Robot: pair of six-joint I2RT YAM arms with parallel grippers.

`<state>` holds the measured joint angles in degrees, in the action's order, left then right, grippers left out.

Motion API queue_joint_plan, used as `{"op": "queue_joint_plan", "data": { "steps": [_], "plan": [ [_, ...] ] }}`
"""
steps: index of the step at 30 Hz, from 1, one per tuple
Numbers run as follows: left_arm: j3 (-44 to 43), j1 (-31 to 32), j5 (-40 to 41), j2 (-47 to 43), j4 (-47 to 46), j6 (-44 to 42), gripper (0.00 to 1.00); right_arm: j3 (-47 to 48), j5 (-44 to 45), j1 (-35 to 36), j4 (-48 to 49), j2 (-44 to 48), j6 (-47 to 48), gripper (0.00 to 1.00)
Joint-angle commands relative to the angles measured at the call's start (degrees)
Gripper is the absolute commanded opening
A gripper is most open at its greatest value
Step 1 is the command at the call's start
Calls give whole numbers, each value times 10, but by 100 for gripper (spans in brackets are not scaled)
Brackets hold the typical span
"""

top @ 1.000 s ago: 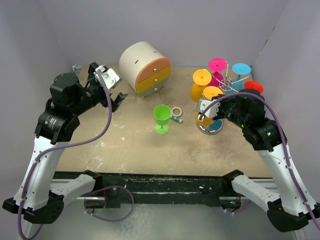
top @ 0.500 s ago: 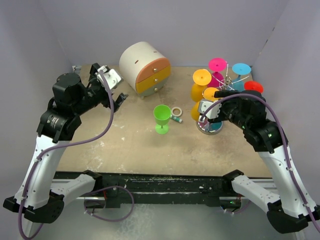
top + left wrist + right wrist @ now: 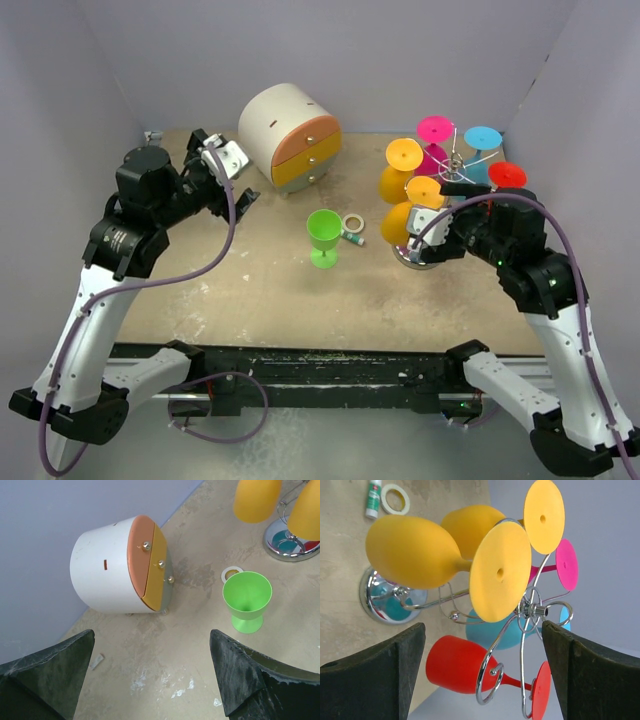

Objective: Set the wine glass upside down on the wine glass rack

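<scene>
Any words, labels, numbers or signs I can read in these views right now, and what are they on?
No text is legible in any view.
Green-and-white tube: it has print, but too small and blurred to read.
White drawer cabinet: only a small red mark, no letters or numbers.

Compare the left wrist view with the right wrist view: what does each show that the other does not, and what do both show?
Only the left wrist view shows the white drawer cabinet and the green wine glass, standing upright. Only the right wrist view shows the pink wine glass and the rack's curled scroll arms at the top. Both show the yellow wine glasses hanging upside down, the rack's shiny base and the tape roll.
</scene>
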<state>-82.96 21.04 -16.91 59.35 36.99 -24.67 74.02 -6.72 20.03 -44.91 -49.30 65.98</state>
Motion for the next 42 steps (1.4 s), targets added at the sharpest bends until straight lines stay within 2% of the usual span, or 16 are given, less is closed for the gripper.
{"op": "queue_joint_plan", "data": {
  "steps": [1,7,13,15,19,22,27,34,42],
  "plan": [
    [14,-2,-27,4,-40,8,99,47,-78,-19,-22,20,-44,100],
    [63,-3,-80,19,-82,60,99,75,-184,-56,-21,38,-108,100],
    [66,-2,-169,79,-152,177,100,129,-201,-115,72,20,-258,99],
    [65,0,-171,101,-170,205,98,140,-190,-136,97,8,-295,99],
    [49,13,-155,157,-170,226,94,154,-85,-184,146,-18,-392,99],
    [35,35,-139,199,-162,224,92,170,-68,-208,156,-34,-425,99],
    [-10,58,-126,277,-122,207,89,182,-76,-234,158,-39,-436,100],
    [-69,71,-126,362,-44,177,77,177,-84,-236,156,-39,-424,100],
    [-93,83,-130,419,5,163,51,174,-88,-236,163,-45,-402,100]
  ]
}}
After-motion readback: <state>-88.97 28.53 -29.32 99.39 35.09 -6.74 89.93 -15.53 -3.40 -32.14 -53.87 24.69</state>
